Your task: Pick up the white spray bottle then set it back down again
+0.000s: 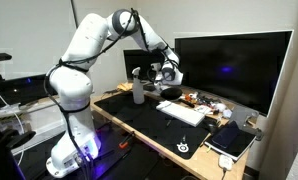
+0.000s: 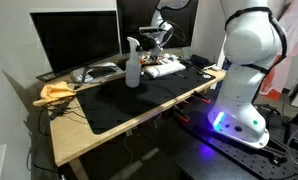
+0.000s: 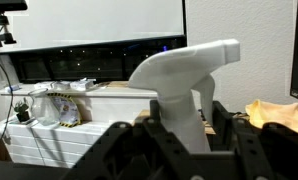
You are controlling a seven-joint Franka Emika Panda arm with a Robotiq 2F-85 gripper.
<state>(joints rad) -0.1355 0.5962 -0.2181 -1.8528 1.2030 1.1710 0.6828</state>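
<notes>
The gripper holds the bottle point(image 1: 138, 90) point(image 2: 132, 66) upright just above a black mat point(image 2: 119, 100) on a wooden desk point(image 2: 64, 140), seen in both exterior views. Slim and translucent white, it narrows to a neck under a pale trigger head. In the wrist view, the head fills the centre, nozzle pointing right.

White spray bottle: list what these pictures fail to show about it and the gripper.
Wrist view: the white spray bottle's lower body is cut off by the bottom edge and the dark fingers.
Both exterior views: the bottle is too small to show liquid level or label.
An exterior view: the gripper is small and dark, so its grip on the bottle is unclear.
</notes>
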